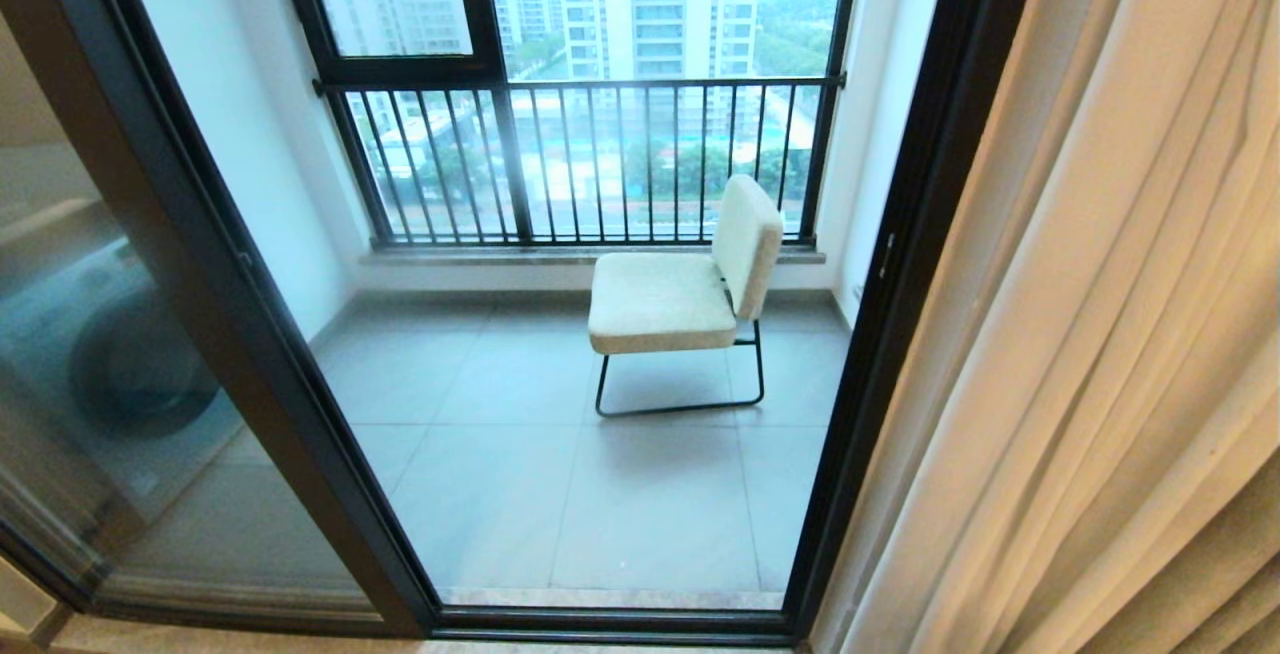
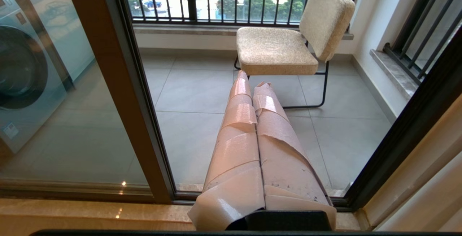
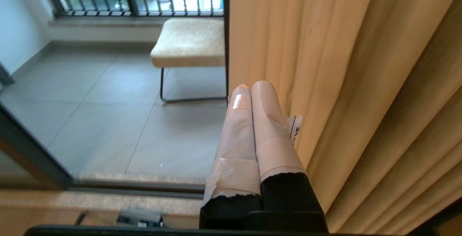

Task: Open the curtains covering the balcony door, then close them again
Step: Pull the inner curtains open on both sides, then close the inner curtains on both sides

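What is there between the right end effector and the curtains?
Nothing lies between them. In the right wrist view the shut right end effector points beside the beige curtains, with only a small white tag at its side against the fabric.

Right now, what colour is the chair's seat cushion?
Cream-beige, speckled fabric on the chair; clearest in the left wrist view.

The curtains (image 1: 1090, 334) hang bunched at the right, just beside the balcony door (image 1: 900, 264) frame. Past the glass, 1 chair (image 1: 680, 284) sits on the balcony floor (image 1: 520, 454), railing (image 1: 600, 154) right behind it. A washing machine (image 2: 21, 73) is off to the left.
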